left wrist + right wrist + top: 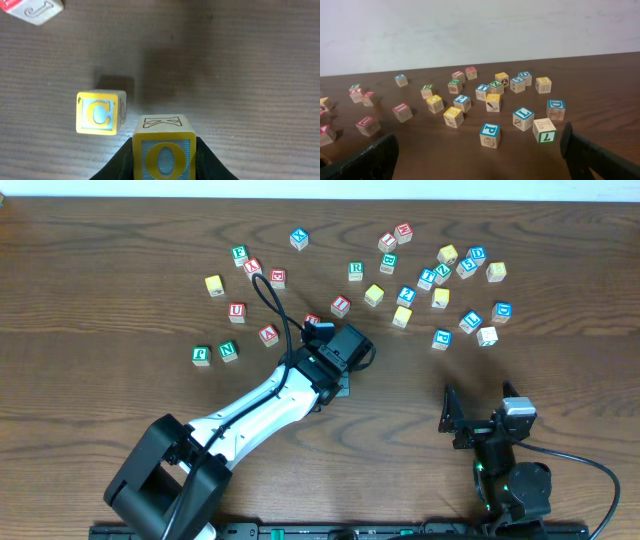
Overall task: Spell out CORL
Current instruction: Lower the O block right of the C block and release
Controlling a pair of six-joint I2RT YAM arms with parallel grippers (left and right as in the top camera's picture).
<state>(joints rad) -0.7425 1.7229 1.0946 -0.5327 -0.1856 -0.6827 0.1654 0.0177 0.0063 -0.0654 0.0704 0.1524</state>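
My left gripper (164,165) is shut on a yellow block with a blue O face (163,150), just right of and nearer than a yellow C block (100,112) that lies on the table. The two blocks are apart. In the overhead view the left gripper (340,383) is at mid-table, and its arm hides both blocks. A green R block (355,270) lies among the scattered blocks at the back. A green-edged L block (544,130) lies ahead of my right gripper (480,167), which is open and empty near the front right (475,412).
Several letter blocks are scattered across the far half of the table, with a cluster at the right (447,275) and a looser group at the left (236,310). A red J block (34,9) lies beyond the C block. A blue P block (490,134) is nearest the right gripper.
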